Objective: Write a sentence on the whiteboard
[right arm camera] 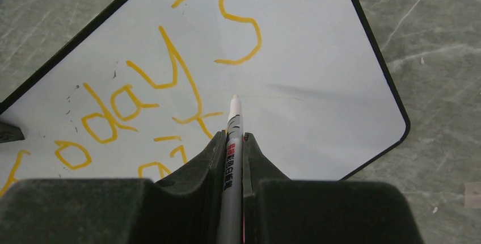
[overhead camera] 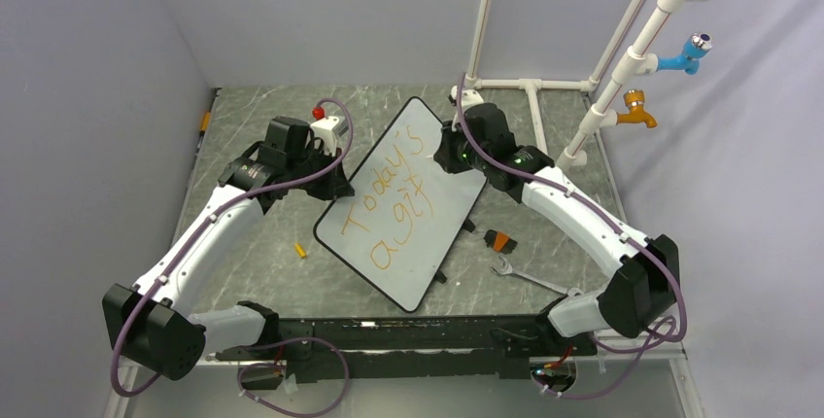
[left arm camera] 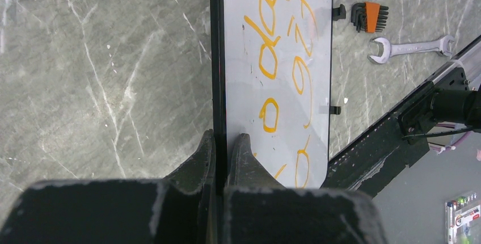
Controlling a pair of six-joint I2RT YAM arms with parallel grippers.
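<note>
Mid-writing, left jaws clamped on whiteboard (left arm camera: 232, 85) edge, right jaws pinching marker (right arm camera: 233, 142) beside the sentence (overhead camera: 398, 194); next, likely steady tip contact.

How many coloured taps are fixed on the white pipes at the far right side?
2. The blue tap sits higher; the orange tap is just below, to its left. No others show.

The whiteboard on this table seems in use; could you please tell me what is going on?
The left hand is shut on the black-rimmed edge of the large white rectangular whiteboard, steadying it. The right hand is shut on a white marker pen, its tip over the board beside the orange handwritten sentence "Today's a gift".
</note>
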